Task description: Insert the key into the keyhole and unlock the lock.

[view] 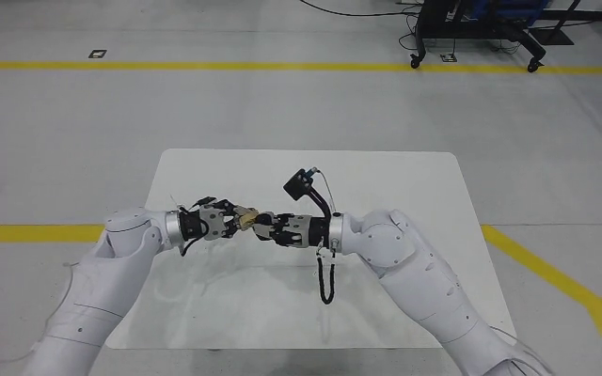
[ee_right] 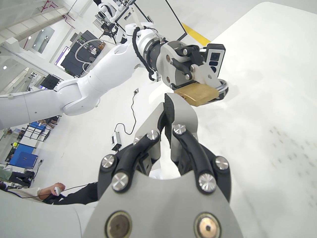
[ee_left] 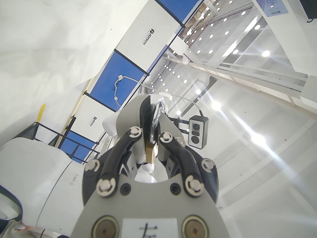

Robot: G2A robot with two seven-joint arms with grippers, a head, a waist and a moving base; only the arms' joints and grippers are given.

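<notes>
My left gripper (view: 233, 222) is shut on a brass padlock (view: 247, 219) and holds it in the air over the middle of the white table (view: 395, 188). In the left wrist view the brass body (ee_left: 151, 152) and silver shackle (ee_left: 157, 115) sit between the grey fingers (ee_left: 173, 130). My right gripper (view: 261, 226) faces it from the other side, tips against the padlock's end. In the right wrist view its fingers (ee_right: 184, 115) are pressed shut just below the padlock (ee_right: 198, 94). The key is hidden between the pads.
Both arms meet above the table's centre, with bare white tabletop (ee_right: 272, 87) all around and beneath them. A black wheeled cart (view: 480, 28) stands on the floor well beyond the far edge. Yellow floor lines (view: 188, 66) run past the table.
</notes>
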